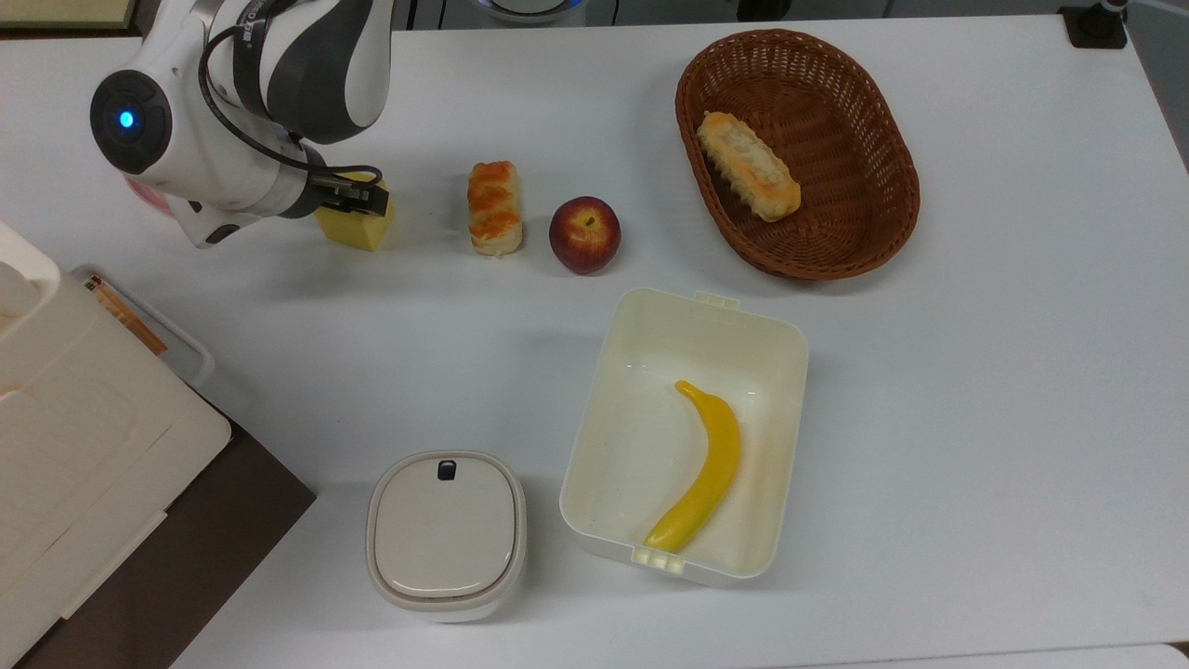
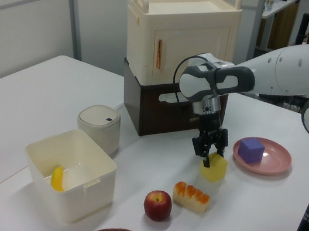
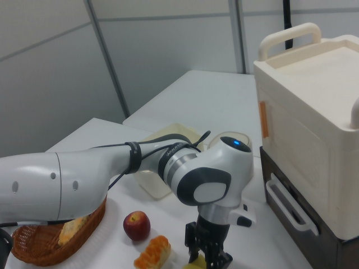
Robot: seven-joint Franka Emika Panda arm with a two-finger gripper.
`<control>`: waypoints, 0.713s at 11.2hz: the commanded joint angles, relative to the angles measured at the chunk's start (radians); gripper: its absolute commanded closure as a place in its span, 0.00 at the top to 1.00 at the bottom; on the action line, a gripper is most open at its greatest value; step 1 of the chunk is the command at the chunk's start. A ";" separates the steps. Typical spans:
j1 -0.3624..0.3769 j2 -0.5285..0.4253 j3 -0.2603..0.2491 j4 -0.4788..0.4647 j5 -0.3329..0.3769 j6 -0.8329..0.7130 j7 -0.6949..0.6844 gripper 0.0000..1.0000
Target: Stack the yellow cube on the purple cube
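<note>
The yellow cube [image 1: 358, 229] [image 2: 214, 169] rests on the white table, just to the top view's right of the pink plate [image 2: 266, 164]. On that plate sits the purple cube [image 2: 251, 150]; in the top view the arm hides it. My gripper [image 1: 359, 197] [image 2: 208, 150] [image 3: 205, 256] points down right at the yellow cube's top. It is open, with one finger on either side of the cube's upper edge.
A glazed bread roll [image 1: 493, 206] and a red apple [image 1: 584, 234] lie to the top view's right of the yellow cube. Farther off are a wicker basket [image 1: 873, 102] with bread, a cream box [image 1: 780, 344] holding a banana, a lidded white container [image 1: 446, 534] and a cream cabinet [image 2: 180, 34].
</note>
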 commanded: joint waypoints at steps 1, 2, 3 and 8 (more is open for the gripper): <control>0.008 -0.068 -0.007 0.037 0.001 -0.066 0.018 0.14; 0.002 -0.094 -0.020 0.060 -0.001 -0.112 0.009 0.14; -0.021 -0.108 -0.021 0.071 -0.027 -0.121 -0.030 0.14; -0.176 -0.128 -0.020 0.071 -0.131 -0.161 -0.204 0.14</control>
